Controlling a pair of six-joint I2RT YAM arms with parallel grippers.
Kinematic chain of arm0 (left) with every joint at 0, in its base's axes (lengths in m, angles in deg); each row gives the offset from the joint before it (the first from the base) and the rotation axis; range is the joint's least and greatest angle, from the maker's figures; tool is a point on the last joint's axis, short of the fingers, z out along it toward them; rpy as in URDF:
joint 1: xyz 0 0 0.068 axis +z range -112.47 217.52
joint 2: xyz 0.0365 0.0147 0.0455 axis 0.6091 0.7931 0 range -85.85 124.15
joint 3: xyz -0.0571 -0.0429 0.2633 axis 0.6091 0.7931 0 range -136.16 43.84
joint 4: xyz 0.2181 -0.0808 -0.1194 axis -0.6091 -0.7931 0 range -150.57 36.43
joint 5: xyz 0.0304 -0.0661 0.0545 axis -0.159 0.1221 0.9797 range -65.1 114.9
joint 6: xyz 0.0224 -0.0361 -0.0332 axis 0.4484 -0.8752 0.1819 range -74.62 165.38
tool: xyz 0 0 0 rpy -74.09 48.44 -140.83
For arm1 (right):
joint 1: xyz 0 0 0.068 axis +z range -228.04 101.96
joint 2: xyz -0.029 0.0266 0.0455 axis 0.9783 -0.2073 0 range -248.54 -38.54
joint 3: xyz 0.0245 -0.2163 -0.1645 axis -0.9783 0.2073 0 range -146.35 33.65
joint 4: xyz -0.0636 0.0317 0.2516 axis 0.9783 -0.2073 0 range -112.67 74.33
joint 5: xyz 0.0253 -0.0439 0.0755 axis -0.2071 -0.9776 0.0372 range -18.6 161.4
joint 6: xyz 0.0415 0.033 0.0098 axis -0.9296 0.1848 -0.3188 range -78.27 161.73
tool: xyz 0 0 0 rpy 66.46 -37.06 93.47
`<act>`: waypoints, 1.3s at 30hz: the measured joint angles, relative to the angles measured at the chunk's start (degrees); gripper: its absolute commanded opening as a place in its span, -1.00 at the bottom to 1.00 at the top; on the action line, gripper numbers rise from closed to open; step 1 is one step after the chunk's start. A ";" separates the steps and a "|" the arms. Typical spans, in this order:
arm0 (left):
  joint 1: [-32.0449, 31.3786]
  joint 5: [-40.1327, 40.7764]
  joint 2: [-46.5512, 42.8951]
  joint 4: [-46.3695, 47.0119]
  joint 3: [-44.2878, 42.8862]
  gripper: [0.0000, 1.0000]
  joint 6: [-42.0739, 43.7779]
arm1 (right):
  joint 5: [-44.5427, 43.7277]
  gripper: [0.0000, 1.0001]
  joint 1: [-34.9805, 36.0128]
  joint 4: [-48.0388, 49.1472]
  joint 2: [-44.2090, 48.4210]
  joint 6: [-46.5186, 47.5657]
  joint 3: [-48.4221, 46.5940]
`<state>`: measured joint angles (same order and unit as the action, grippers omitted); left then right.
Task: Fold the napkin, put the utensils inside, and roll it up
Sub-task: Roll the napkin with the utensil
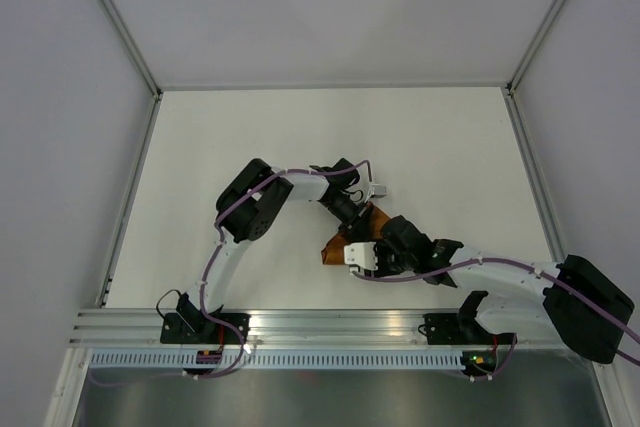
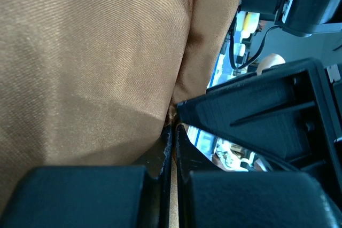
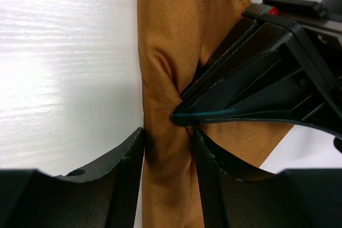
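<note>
The rust-orange napkin (image 1: 334,249) is bunched into a narrow roll between both grippers at the table's middle front. My left gripper (image 1: 365,219) reaches in from the far side. In the left wrist view it (image 2: 173,129) is shut on a thin edge of the napkin (image 2: 96,52). My right gripper (image 1: 362,252) comes from the near right. In the right wrist view it (image 3: 168,132) is closing around the rolled napkin (image 3: 165,52), with the left gripper's fingers (image 3: 240,100) touching the cloth from the right. The utensils are hidden.
The white table (image 1: 250,147) is bounded by grey walls at the back and sides. An aluminium rail (image 1: 330,325) carrying both arm bases runs along the near edge.
</note>
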<state>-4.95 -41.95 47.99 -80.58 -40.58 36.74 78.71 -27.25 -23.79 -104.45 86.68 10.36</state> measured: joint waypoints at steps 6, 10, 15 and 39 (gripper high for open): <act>0.50 -0.92 0.83 -0.74 -0.39 -0.95 -1.64 | -0.28 -0.72 0.35 2.54 -1.90 -0.57 0.33; 1.07 -1.27 0.87 -0.15 0.20 -0.81 -3.23 | 0.04 -0.83 -0.15 4.13 -2.73 -0.61 0.52; 1.60 -0.74 -0.15 2.78 1.99 -0.55 -5.90 | 3.39 -0.99 -2.60 4.50 -3.54 -0.31 0.13; 13.11 31.82 -31.47 49.68 38.42 -0.23 -28.17 | 31.10 -0.99 -21.57 -24.94 -30.49 9.51 -28.98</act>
<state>8.16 -10.13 16.52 -30.90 -2.15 8.56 109.81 -48.82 -48.73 -134.94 96.19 -18.62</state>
